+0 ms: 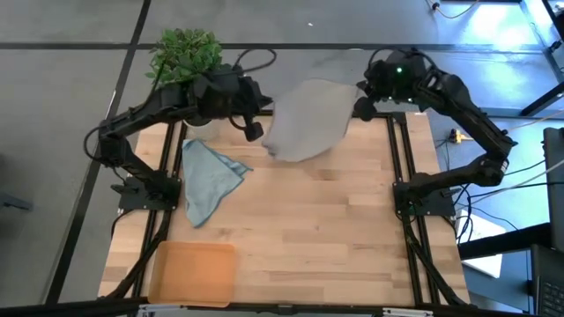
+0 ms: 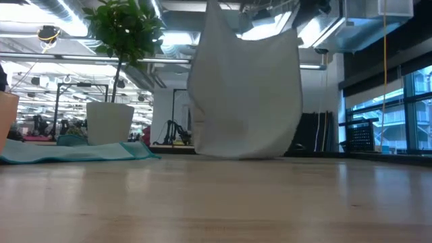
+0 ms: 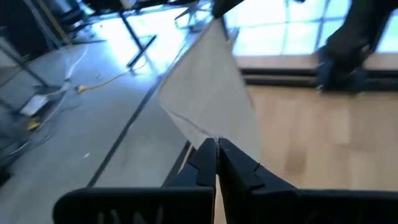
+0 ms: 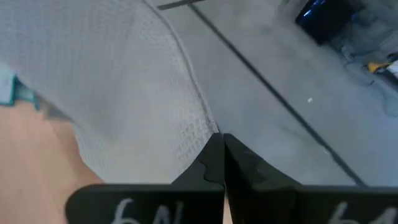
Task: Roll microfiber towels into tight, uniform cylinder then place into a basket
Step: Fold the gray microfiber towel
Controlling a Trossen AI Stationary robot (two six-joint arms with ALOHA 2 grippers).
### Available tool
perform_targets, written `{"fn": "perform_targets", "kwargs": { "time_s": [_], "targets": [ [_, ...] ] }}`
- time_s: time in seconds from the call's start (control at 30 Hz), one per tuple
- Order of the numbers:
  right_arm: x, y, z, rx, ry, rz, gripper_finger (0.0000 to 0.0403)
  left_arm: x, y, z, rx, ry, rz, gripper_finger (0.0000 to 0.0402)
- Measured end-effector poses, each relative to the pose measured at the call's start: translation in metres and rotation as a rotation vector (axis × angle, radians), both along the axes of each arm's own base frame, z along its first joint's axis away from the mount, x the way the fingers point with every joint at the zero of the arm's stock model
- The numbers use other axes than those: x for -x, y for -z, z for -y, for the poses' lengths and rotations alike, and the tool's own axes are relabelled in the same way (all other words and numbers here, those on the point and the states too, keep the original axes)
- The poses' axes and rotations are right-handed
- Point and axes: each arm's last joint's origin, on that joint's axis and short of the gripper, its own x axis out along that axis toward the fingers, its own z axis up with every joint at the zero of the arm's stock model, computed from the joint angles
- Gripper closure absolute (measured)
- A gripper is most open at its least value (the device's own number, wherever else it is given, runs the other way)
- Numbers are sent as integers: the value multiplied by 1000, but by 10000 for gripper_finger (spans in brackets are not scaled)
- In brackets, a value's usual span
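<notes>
The larger pale grey towel (image 1: 304, 119) hangs over the table's far edge, spread between my two grippers. My left gripper (image 1: 257, 128) is shut on one upper corner and my right gripper (image 1: 361, 107) on the other. In the low view the towel (image 2: 246, 88) hangs as a wide sheet. Its lower edge (image 2: 243, 154) reaches about table height; I cannot tell whether it touches. The smaller light blue towel (image 1: 211, 180) lies crumpled flat on the table's left side. The orange-tan basket (image 1: 194, 273) sits at the near left corner. My left gripper pinches a corner of the grey towel (image 3: 214, 138) between its two shut fingers, which slant down toward the other gripper. The cloth spreads away from the fingertips and hangs below them. One layer or several, I cannot tell. My right gripper pinches the towel's edge at a corner (image 4: 211, 129) between its two shut fingers, which slant downward. The waffle-textured cloth fans out from the fingertips and hangs below them, sagging a little toward the other gripper.
A green plant (image 1: 185, 53) in a white pot (image 2: 109, 123) stands at the far left corner, close behind my left arm. Black frame rails (image 1: 401, 167) run along both sides of the wooden table (image 1: 326, 229), whose middle and right side are bare.
</notes>
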Motion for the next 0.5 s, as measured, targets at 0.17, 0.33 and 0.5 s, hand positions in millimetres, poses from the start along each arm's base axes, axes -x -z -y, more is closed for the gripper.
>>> {"fn": "perform_targets", "kwargs": {
  "time_s": [0.17,0.33,0.5],
  "targets": [
    [2,-8,-2,25,-14,12,403,5,-5,-4,71,116,20,402],
    [2,-8,-2,23,-15,5,403,10,-3,-14,41,9,-13,402],
    [0,-6,1,38,-7,-16,403,14,1,-33,-11,-169,-60,402]
  ]
}}
